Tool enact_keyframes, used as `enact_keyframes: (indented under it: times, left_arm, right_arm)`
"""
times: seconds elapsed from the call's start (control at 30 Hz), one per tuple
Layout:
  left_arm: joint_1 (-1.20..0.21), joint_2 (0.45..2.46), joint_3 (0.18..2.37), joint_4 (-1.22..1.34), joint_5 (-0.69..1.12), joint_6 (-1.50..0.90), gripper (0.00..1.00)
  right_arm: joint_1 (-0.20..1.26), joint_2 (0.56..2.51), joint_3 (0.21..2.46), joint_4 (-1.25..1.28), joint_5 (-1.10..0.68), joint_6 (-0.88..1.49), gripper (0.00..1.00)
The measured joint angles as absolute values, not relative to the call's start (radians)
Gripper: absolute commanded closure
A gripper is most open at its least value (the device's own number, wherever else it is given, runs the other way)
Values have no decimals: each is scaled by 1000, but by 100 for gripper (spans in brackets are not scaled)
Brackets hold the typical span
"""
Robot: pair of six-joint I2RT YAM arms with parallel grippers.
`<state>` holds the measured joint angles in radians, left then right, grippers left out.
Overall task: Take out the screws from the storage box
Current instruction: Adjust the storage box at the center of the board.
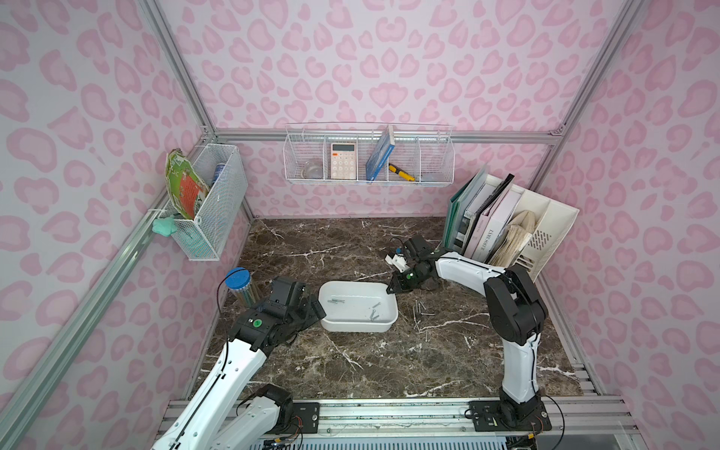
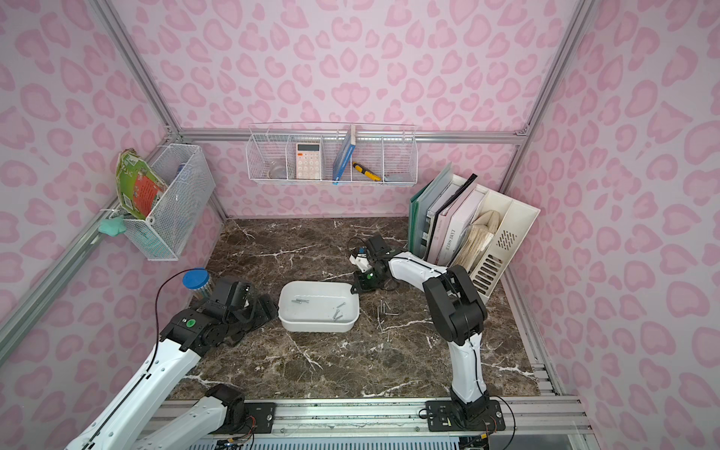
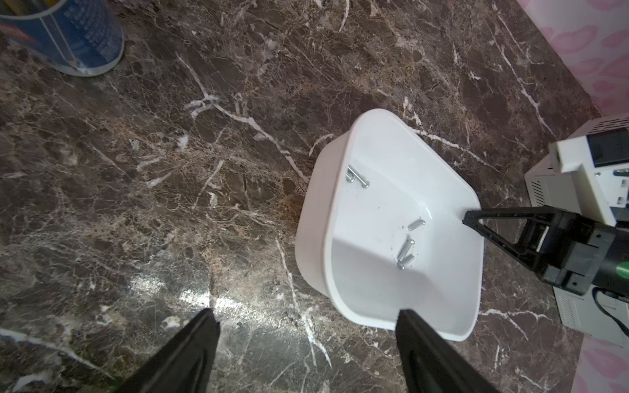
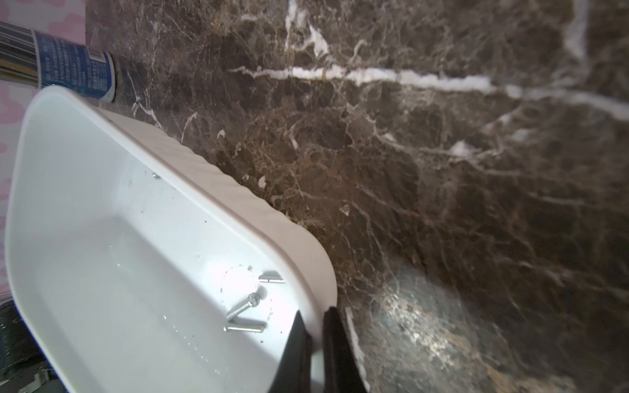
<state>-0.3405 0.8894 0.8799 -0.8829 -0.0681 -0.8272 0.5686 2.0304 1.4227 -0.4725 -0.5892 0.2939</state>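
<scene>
— Gripping anything, that right gripper (image 4: 315,316)?
— Yes, its jaws are clamped on the far right corner rim of the storage box (image 1: 352,325), midway across the marble table (image 1: 350,362)
— And the left gripper (image 3: 306,316)?
— Spread apart, holding nothing, just beside the box's left end
— Where are the screws (image 1: 373,314)?
— Several lie inside the box; more lie on the marble to its right

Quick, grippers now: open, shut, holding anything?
Left gripper: open, holding nothing.
Right gripper: closed on the storage box rim.
</scene>
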Motion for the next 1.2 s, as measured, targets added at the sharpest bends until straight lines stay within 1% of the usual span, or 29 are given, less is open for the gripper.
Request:
enact_keyframes:
  times: [0.13,0.37,0.53,0.7,0.93,1.1,1.2]
  left_arm:
    - [-340,915,880,-878,-68,-827,14]
    - [-340,960,874,-859,-64,-827,14]
    - [-340,984,857,-831,-61,-827,14]
    - [-340,1004,822,-812,-53,-828,15]
    - [-340,1006,777,-776,-37,-835,15]
    - [-340,1010,760,-767,-33,-836,15]
    - [-340,1010,753,-758,-30,-836,15]
  right_arm:
    - [569,2025,1413,-462,-596,307,100]
    - [578,2019,1419,-473,-533,312,100]
    - [606,2026,1447,-492,-435,324,100]
    - [666,2022,1488,-516,-303,328,100]
    - [702,2031,1536,-549,-187,319,100]
    - [720,2038,1559,-569,-131,308,89]
    - [727,2035,1559,-570,-107,303,80]
